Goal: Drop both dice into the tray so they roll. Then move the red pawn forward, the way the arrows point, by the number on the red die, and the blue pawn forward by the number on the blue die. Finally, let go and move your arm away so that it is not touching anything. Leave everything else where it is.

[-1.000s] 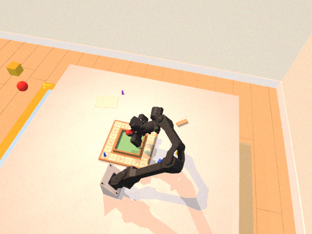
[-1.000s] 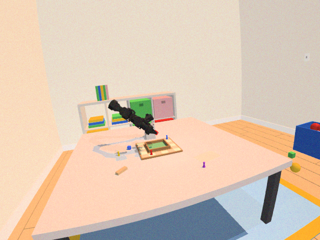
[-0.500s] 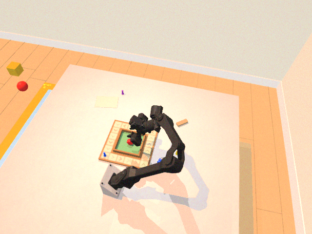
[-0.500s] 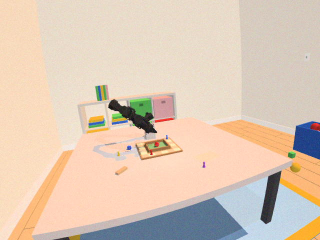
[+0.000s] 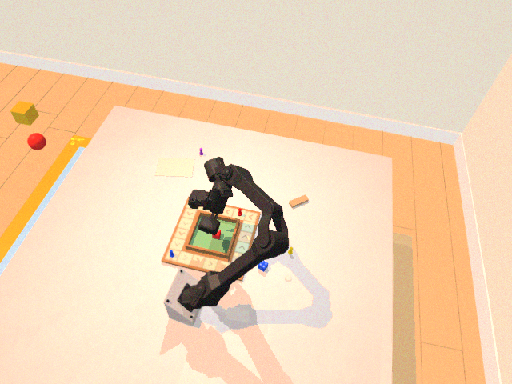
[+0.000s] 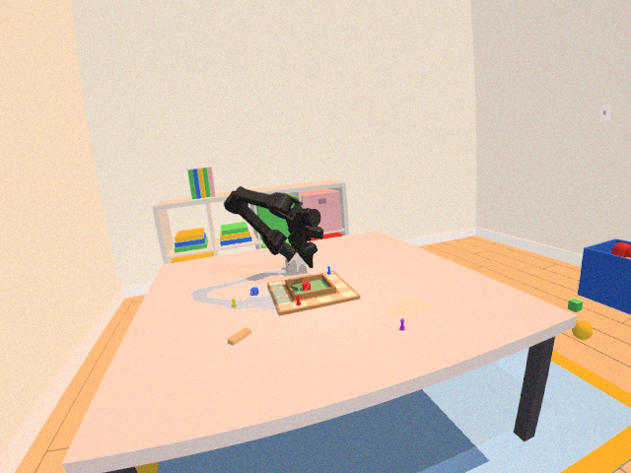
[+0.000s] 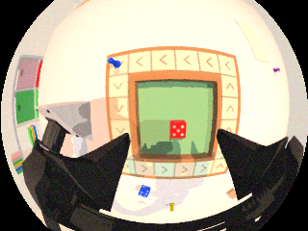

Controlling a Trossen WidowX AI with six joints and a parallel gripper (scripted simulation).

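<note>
Between and beyond the jaws (image 5: 214, 231) (image 6: 310, 264): the red die (image 5: 216, 234) (image 6: 306, 286) (image 7: 178, 129), in the tray (image 5: 208, 253) (image 6: 311, 295) (image 7: 175, 75)
Jaws: wide apart, nothing clamped
Die's lie: flat, sides roughly square with the tray walls; a cube, no long axis
Markings: five pips up; arrows on the board squares
Look: bright red, white pips
Blue die (image 5: 262, 266) (image 6: 253, 291) (image 7: 144, 191): on the counter (image 5: 124, 206) (image 6: 315, 367) (image 7: 168, 29), outside the board

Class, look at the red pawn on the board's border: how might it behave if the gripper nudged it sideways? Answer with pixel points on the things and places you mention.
The red pawn (image 5: 239, 212) (image 6: 298, 301) would probably tip rather than slide, being tall and narrow. Once over, it may roll in a curve, since its head looks rounded. It is likely light, given how small it is beside the arm.
</note>
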